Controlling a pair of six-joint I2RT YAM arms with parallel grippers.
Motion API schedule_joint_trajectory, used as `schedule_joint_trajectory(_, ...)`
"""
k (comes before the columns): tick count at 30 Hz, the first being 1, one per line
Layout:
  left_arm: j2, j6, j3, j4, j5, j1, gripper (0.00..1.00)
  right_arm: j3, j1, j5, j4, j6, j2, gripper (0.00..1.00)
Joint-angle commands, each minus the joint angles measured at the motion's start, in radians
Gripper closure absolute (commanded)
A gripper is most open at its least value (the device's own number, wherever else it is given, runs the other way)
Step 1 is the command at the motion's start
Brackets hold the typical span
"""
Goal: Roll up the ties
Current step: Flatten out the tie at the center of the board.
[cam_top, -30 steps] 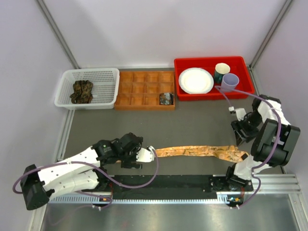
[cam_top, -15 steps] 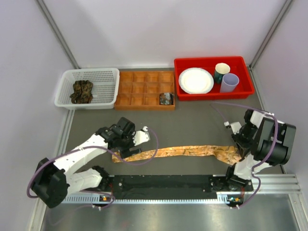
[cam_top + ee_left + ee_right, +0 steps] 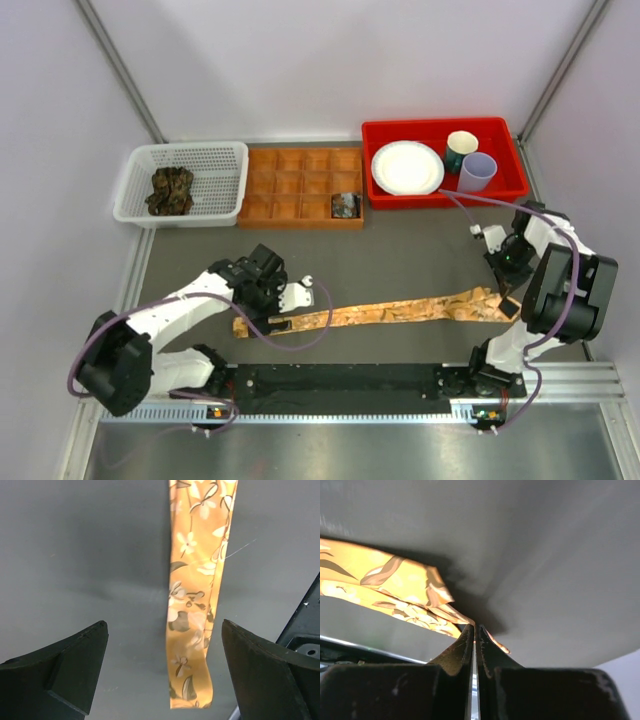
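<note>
Tie: tan-orange tie (image 3: 390, 312) lies flat on the dark table (image 3: 420, 250), just ahead of my bases, stretched btwn both arms.
Long axis: runs L–R across the table, slightly skewed. The R (wide) end sits a bit farther from the bases than the L (narrow) end.
R jaws: my right gripper (image 3: 476, 627) is closed tight, jaws pressed together, w/ the tip of the wide end caught btwn them. Orange cloth shows on both sides of the jaws in the wrist view. Looks like a thin bite, corner only.
R end shape: cloth next to that grip looks bunched/folded over, not flat.
L jaws: my left gripper (image 3: 163, 627) is spread as wide as it goes and has hold of nothing. It hangs over the narrow end.
L relation: in the wrist view the strip runs straight away from me btwn the fingers (image 3: 70, 675), off-centre and nearer one side, w/ its end just under the jaws. Can't tell if I'm touching cloth.
Nearer arm: R for the wide end, L for the narrow end, mid-strip abt equal.
Step (my guess): straightening the tie by its two ends, before the roll.
Rolling later needs: roll has to travel along the axis, R toward L, wrist square to the strip. L could pin the narrow end vs sliding.
Risk: corner-only pinch may slip or set the roll crooked.
Other ties: dark ties (image 3: 170, 190) heaped in the white basket (image 3: 185, 150). One rolled dark tie (image 3: 346, 204) in the tray (image 3: 290, 185), near row, rightmost cell. All well apart from both grippers.
</note>
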Motion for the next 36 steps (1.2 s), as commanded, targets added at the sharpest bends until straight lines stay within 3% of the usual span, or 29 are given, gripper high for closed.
schedule_joint_trajectory(1,0.068,0.039,-0.014,0.049,0.035,-0.017,0.02,0.060,0.004,-0.025,0.010,0.002,0.014,1.00)
schedule_joint_trajectory(7,0.126,0.085,-0.057,0.110,-0.026,-0.097,0.17,0.117,0.004,-0.028,0.007,0.029,0.031,1.00)
schedule_joint_trajectory(8,0.123,0.079,-0.077,0.127,-0.043,-0.126,0.24,0.120,0.004,-0.028,0.012,0.034,0.032,1.00)
schedule_joint_trajectory(10,0.125,0.071,-0.092,0.160,-0.095,-0.144,0.29,0.125,0.004,-0.016,0.021,0.036,0.031,1.00)
schedule_joint_trajectory(15,0.212,0.039,-0.068,0.266,-0.223,-0.132,0.53,0.174,-0.016,0.019,0.070,0.060,0.069,1.00)
schedule_joint_trajectory(18,0.280,0.042,-0.013,0.304,-0.240,-0.099,0.61,0.235,-0.031,0.033,0.084,0.079,0.115,1.00)
schedule_joint_trajectory(28,0.482,0.030,0.181,0.333,-0.223,-0.060,0.64,0.354,-0.065,0.088,0.124,0.066,0.233,1.00)
schedule_joint_trajectory(36,0.510,0.019,0.204,0.269,-0.184,-0.059,0.71,0.331,-0.096,0.143,0.164,0.014,0.292,1.00)
